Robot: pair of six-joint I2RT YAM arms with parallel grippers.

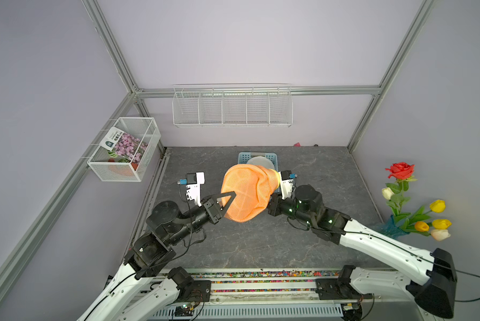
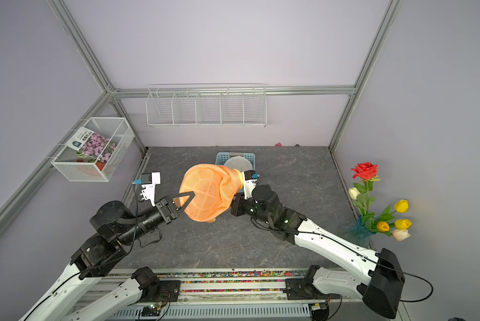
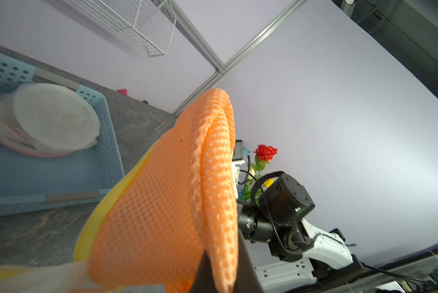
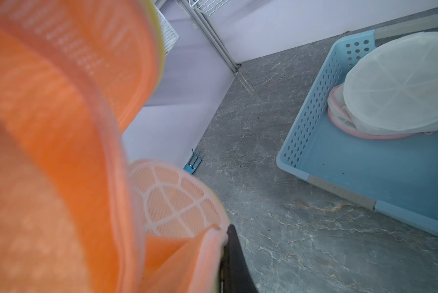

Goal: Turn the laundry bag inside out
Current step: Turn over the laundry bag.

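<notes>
Two hands pinch the laundry bag above the tabletop's middle: left hand and right hand, both closed on mesh. I judge inversion midway; next, I peel the rim over.

pale lilac walls, plain, edged at the corners and along the back by silver aluminium rails; floor a dark grey marble-pattern tabletop. fixtures: white wire rack, five compartments, on the back wall; white mesh basket on the left wall, holding a flower-printed packet. right edge: blue glass vase of artificial flowers; lighting even.
</notes>
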